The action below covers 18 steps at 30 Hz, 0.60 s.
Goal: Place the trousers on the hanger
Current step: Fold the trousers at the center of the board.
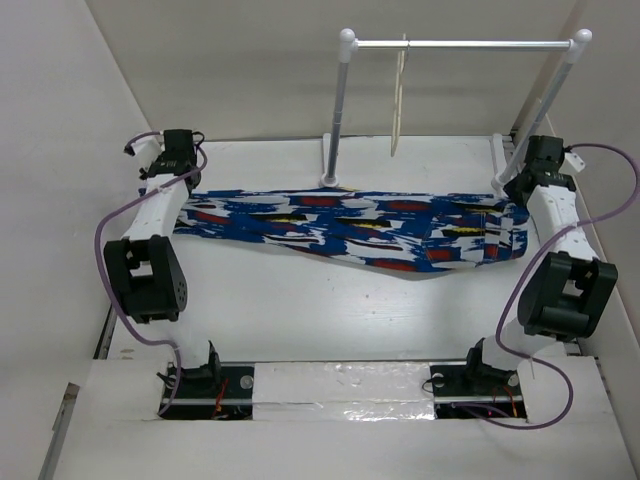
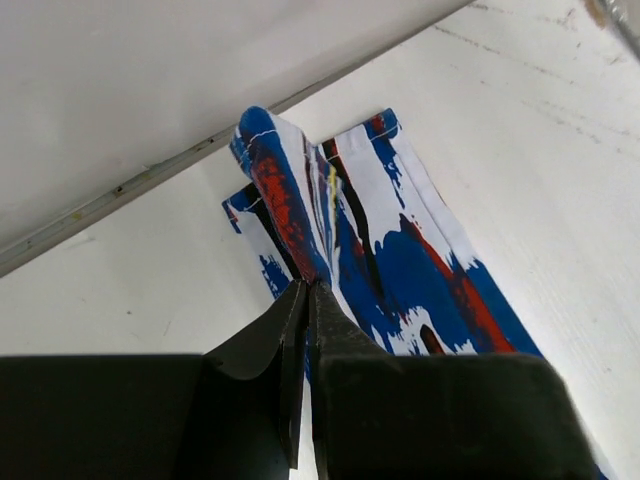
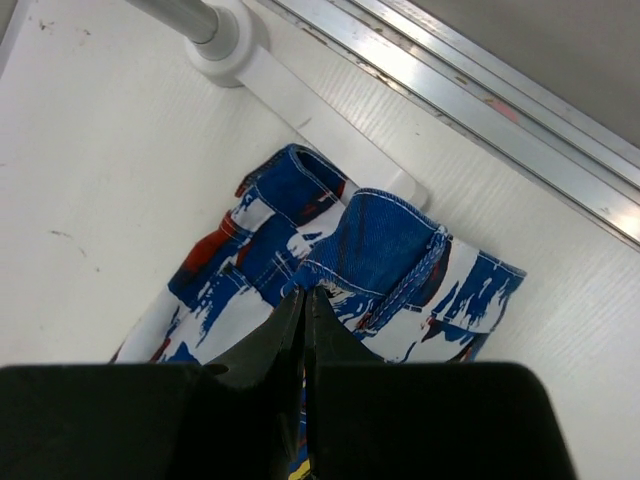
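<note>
The trousers (image 1: 350,228), blue with white, red, black and yellow patches, lie stretched left to right across the table. My left gripper (image 1: 186,192) is shut on a raised fold at the leg-cuff end, which shows in the left wrist view (image 2: 400,260) with the jaws pinching the cloth (image 2: 308,292). My right gripper (image 1: 517,200) is shut on the waistband end, which shows in the right wrist view (image 3: 390,240) with the jaws closed on the hem (image 3: 305,293). The cream-white hanger (image 1: 399,105) hangs edge-on from the rack's bar, behind the trousers.
The rack has white poles and a metal crossbar (image 1: 460,44) and stands at the back of the table. Its left foot (image 1: 333,182) touches the trousers' far edge. Its right foot (image 3: 228,45) is just beyond the waistband. Walls close in left, right and behind.
</note>
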{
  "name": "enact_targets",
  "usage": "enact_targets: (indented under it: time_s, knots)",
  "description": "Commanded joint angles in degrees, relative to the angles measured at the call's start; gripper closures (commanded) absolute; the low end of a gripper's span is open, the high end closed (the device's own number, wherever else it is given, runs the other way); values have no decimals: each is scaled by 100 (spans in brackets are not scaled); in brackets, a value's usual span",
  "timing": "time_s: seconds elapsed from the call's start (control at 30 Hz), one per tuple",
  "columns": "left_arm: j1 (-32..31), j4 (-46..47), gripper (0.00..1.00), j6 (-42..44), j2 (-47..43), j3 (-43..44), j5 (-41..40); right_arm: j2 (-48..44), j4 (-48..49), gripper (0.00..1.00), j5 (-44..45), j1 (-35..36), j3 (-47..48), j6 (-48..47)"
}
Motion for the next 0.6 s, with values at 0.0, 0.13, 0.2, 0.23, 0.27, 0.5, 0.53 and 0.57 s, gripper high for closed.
enact_targets:
  time_s: [0.0,0.13,0.2,0.23,0.27,0.5,0.53,0.57]
  knots:
    - [137,-45,100,304,262,467,-744,140,710,95,438,-147,535,-89]
    - [85,-36,100,471,867,1020,-858,482,860,95,429,-147,712,-142]
    - [32,-71,100,550,1071,1214,-893,606,956,95,386,-95,782,-151]
    - [32,-80,100,585,1281,1415,-911,668,983,95,394,-95,843,-159]
    - [32,-80,100,629,1396,1548,-937,816,1009,95,403,-34,879,-168]
    - [-135,34,99,911,2398,2638,-1078,1440,1010,95,456,-33,1134,-90]
    - [-135,86,97,963,2590,2848,-1078,1485,1010,94,438,-33,1169,-37]
    - [-135,96,96,999,2679,2954,-1052,1529,1018,91,412,19,1186,-10]
